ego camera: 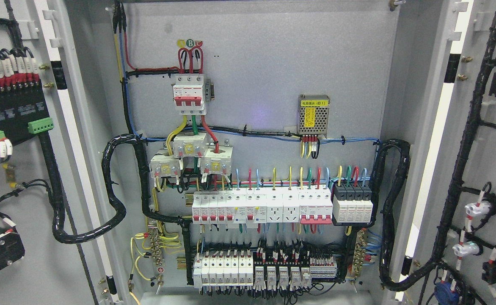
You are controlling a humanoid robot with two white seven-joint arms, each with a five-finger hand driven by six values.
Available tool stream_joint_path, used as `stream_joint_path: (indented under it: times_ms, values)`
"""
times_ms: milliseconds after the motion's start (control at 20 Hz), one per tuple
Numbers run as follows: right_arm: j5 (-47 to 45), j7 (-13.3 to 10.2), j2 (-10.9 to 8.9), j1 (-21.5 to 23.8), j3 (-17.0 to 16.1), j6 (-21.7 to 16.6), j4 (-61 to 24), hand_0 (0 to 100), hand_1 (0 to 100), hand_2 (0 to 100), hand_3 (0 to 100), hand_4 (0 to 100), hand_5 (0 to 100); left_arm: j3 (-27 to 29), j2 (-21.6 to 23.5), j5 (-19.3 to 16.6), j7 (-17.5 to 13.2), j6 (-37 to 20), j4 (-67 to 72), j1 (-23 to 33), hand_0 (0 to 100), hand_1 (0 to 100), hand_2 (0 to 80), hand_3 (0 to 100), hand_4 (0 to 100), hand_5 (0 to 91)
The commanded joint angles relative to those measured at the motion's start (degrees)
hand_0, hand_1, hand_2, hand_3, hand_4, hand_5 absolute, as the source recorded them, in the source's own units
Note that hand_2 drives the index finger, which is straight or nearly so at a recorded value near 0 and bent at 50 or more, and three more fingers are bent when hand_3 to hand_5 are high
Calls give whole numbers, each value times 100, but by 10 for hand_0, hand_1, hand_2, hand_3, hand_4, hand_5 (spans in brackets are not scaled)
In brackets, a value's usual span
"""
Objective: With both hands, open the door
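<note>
An electrical cabinet fills the head view with both doors swung wide. The left door [23, 169] shows its inner face at the picture's left, carrying a black terminal block and wiring. The right door [485, 148] stands at the picture's right, its inner face covered with black cable looms and white lamp backs. Between them the grey back panel [265, 63] is fully exposed, with a red three-pole breaker [188, 95], rows of white breakers [260, 207] and a small meshed power supply [313, 114]. Neither of my hands nor any arm appears in the picture.
Thick black cable bundles loop from the cabinet to each door, at the left [112, 203] and at the right [394, 212]. White door edges with black strips run down both sides. The cabinet floor lip [248, 298] shows at the bottom.
</note>
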Motion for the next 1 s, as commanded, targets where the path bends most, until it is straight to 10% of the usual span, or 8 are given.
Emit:
stream_joint_path:
  times_ms: [0,952]
  values:
    - [-3,10,2,-53,-9,-1337,127,107,0,0,0,0,0,296,265,37,1,164,741,-234,0,0,0,0,31,0]
    - [-12,-17,98,-9,-53,-1803,136,107,0,0,0,0,0,287,634,-68,-17,1289,1620,-1394,0,0,0,0,30,0]
